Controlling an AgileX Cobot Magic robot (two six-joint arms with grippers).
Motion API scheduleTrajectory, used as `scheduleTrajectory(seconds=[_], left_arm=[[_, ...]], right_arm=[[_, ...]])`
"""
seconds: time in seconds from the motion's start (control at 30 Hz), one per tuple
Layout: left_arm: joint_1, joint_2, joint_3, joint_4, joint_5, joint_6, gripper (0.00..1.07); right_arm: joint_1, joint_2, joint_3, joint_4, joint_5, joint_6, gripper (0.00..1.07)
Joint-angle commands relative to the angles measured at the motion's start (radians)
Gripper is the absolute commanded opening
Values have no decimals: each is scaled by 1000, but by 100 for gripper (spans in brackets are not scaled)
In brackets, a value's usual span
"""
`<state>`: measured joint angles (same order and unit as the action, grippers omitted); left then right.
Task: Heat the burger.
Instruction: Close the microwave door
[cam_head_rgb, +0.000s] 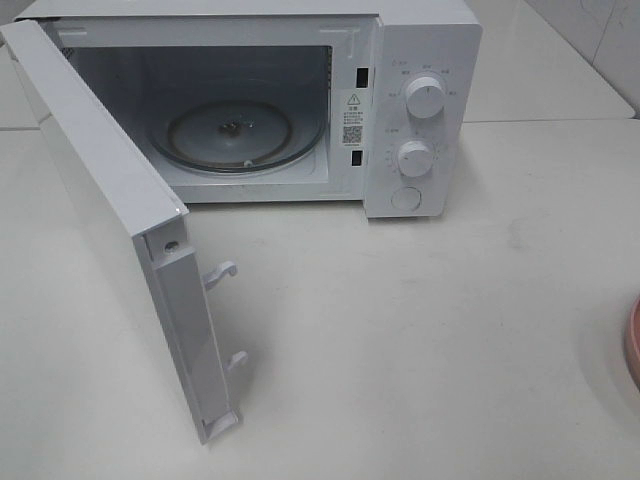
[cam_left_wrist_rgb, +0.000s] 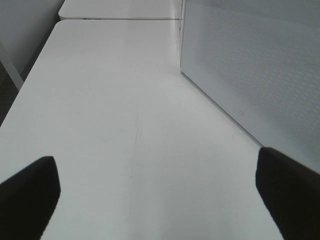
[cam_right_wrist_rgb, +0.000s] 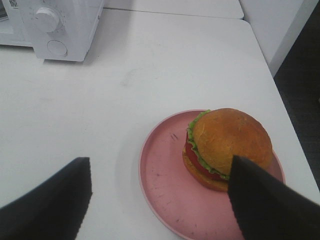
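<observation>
Microwave (cam_head_rgb: 300, 100): upper centre of the high view, door (cam_head_rgb: 110, 230) swung wide to the left, glass turntable (cam_head_rgb: 230, 135) bare, apparently ready to take food.
Burger (cam_right_wrist_rgb: 227, 147): lower right of the right wrist view, on a pink plate (cam_right_wrist_rgb: 165, 175), well apart from the microwave.
Burger look: glossy golden-brown bun, frilly green lettuce, red layer.
Right gripper (cam_right_wrist_rgb: 160, 200): spread wide above the plate, empty.
Left gripper (cam_left_wrist_rgb: 160, 195): released, over bare table (cam_left_wrist_rgb: 125, 100) beside the door.

A plain white table (cam_head_rgb: 420, 330) carries 2 things directly: a white microwave (cam_head_rgb: 420, 110) near its back edge, door (cam_head_rgb: 110, 210) swung wide open, and a flat pink plate (cam_right_wrist_rgb: 165, 185) well apart toward the right side. A second white table (cam_head_rgb: 540, 70) butts against it behind.
</observation>
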<state>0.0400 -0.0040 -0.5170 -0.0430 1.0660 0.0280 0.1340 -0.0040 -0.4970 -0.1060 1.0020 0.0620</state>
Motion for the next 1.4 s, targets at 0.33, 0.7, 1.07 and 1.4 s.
scheduleTrajectory(seconds=[0.33, 0.7, 1.07, 1.4], left_arm=[[-5, 152, -29, -157, -117, 98, 100], [-5, 326, 4, -136, -374, 107, 87], [-5, 523, 18, -119, -524, 108, 0], [-5, 747, 68, -123, -887, 207, 0]], right_arm=[[-6, -27, 1, -5, -5, -9, 76], [-6, -27, 1, -5, -5, -9, 76], [-6, -27, 1, -5, -5, -9, 76], [-6, -27, 1, -5, -5, -9, 76]])
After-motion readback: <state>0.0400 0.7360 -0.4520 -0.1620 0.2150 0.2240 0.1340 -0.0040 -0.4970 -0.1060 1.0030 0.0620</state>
